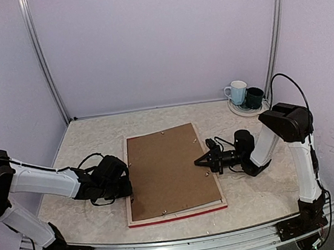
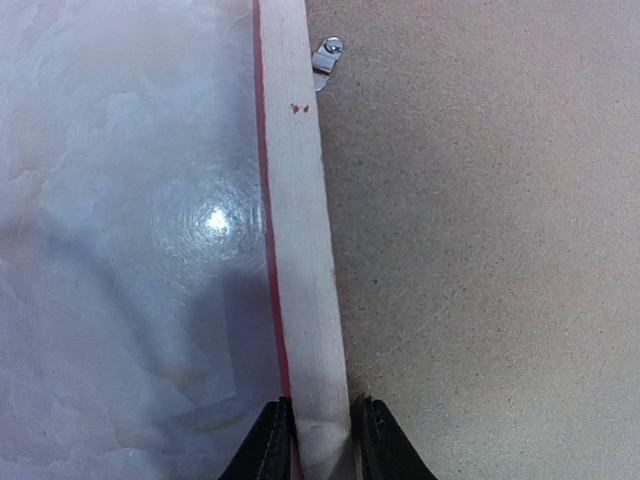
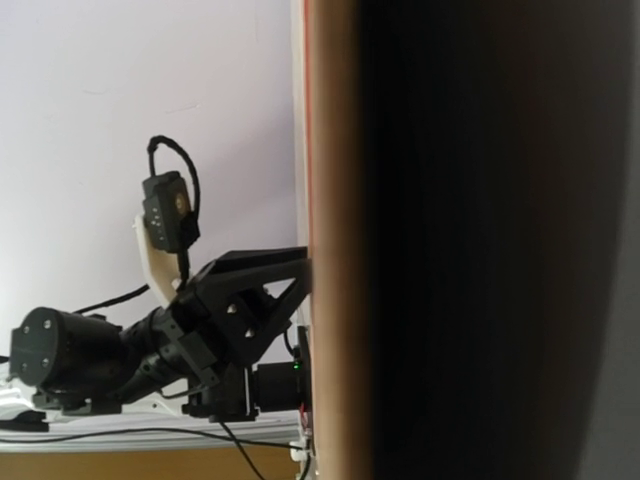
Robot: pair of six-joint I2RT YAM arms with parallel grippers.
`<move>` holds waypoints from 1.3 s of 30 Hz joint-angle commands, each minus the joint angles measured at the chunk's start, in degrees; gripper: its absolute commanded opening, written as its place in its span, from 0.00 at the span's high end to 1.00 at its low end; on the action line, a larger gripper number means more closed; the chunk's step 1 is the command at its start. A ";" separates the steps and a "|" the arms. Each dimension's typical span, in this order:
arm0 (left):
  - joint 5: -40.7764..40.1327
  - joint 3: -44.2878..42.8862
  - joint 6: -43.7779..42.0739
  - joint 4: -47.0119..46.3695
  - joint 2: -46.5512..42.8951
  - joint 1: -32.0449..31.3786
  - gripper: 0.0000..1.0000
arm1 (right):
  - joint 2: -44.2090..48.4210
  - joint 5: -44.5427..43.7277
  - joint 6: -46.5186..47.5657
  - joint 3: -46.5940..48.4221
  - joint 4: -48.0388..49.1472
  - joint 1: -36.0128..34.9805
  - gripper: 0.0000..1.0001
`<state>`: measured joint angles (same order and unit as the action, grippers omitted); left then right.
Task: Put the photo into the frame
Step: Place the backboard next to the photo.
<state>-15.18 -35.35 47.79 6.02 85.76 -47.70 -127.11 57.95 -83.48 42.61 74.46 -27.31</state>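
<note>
The frame (image 1: 178, 215) lies face down in the middle of the table, pale wood up, with a red strip along its near edge. A brown backing board (image 1: 166, 171) lies in it. The photo is hidden. My left gripper (image 1: 125, 180) is at the frame's left side. In the left wrist view it (image 2: 325, 440) is shut on the pale rail (image 2: 300, 220), one finger on each side. My right gripper (image 1: 199, 162) has its tips at the board's right edge. The right wrist view shows the board's edge (image 3: 335, 250) close up and darkness beside it.
A small metal clip (image 2: 327, 60) sits on the board next to the rail. A white mug (image 1: 236, 92) and a dark mug (image 1: 254, 97) stand on a plate at the back right. The left arm (image 3: 220, 310) shows across the board in the right wrist view.
</note>
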 commanded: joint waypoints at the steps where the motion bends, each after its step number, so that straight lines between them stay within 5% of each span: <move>1: 3.23 0.21 1.02 -1.65 0.81 -0.81 0.74 | 2.53 -1.26 3.97 0.06 -5.18 -1.58 0.85; 18: 3.14 0.64 1.05 -1.71 1.92 -0.10 0.75 | 16.46 -11.41 27.62 4.84 -46.42 -1.55 0.55; 39: 3.14 1.40 1.35 -2.01 1.44 0.42 0.75 | 32.78 -34.78 51.29 11.67 -83.26 -3.48 0.43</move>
<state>-13.28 -35.07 48.99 3.68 86.85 -47.55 -98.10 30.33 -39.07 51.94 -0.64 -29.56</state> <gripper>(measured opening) 0.252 0.568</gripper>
